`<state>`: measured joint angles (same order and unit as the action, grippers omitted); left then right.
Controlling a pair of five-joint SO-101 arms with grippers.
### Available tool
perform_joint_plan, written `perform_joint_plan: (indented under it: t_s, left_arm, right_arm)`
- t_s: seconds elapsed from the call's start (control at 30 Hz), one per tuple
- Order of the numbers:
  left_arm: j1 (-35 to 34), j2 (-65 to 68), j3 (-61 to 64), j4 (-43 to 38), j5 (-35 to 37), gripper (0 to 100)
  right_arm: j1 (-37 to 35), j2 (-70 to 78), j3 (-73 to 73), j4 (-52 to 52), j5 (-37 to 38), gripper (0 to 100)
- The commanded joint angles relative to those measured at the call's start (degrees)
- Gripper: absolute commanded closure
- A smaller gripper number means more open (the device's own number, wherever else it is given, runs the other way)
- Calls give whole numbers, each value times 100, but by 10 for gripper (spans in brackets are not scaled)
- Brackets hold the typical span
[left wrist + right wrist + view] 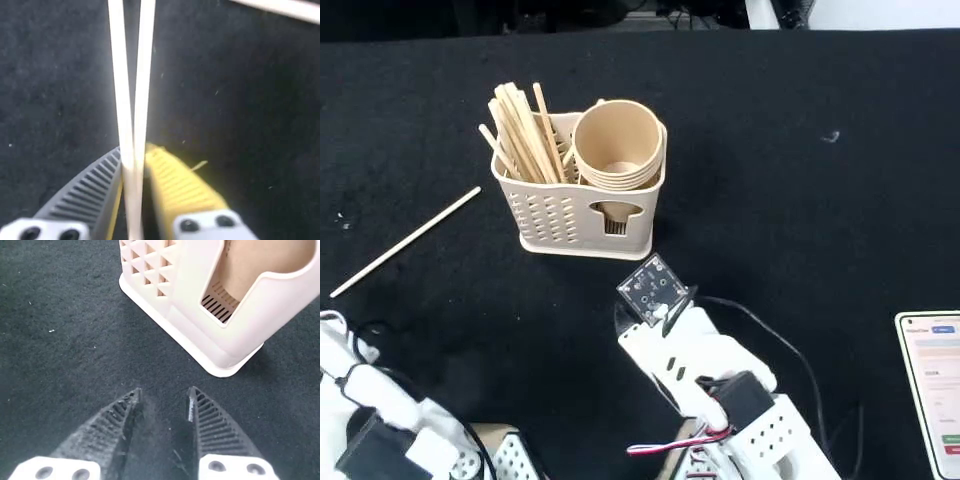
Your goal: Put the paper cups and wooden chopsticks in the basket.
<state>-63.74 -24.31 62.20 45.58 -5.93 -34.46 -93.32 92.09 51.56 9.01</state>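
High view: paper cups (pixel 618 145) are noted in the basket (pixel 582 225); one loose chopstick (pixel 405 243) lies on the bench (pixel 800 200).
Left wrist view: the left claw (pixel 134 170) is clamped on two chopsticks (pixel 131 100), judged light, stiff and slippery; a mid-length hold is advised.
Right wrist view: the right claw (pixel 164 405) is parted and empty.

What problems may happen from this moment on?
1. The left gripper is shut on two chopsticks that stick far out past its fingertips; they may swing, slip, or strike the basket rim.
2. The basket's chopstick side already holds a leaning bundle; new sticks may catch on it.
3. The right gripper, open and empty, hangs close to the basket and may push it.
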Motion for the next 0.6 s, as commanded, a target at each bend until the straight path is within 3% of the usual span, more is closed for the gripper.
perform_joint_plan:
  t_s: [0.0, 0.3, 0.57]
  left_arm:
    - [-13, -114, 207, 53, -123, 778]
    - [4, -44, -567, 26, -88, 840]
    - [-57, 1196, -760, -782, -79, 845]
  right_arm:
    - [-79, -92, -57, -114, 44, 850]
    - [-79, -92, -57, -114, 44, 850]
    - [-79, -92, -57, -114, 44, 850]
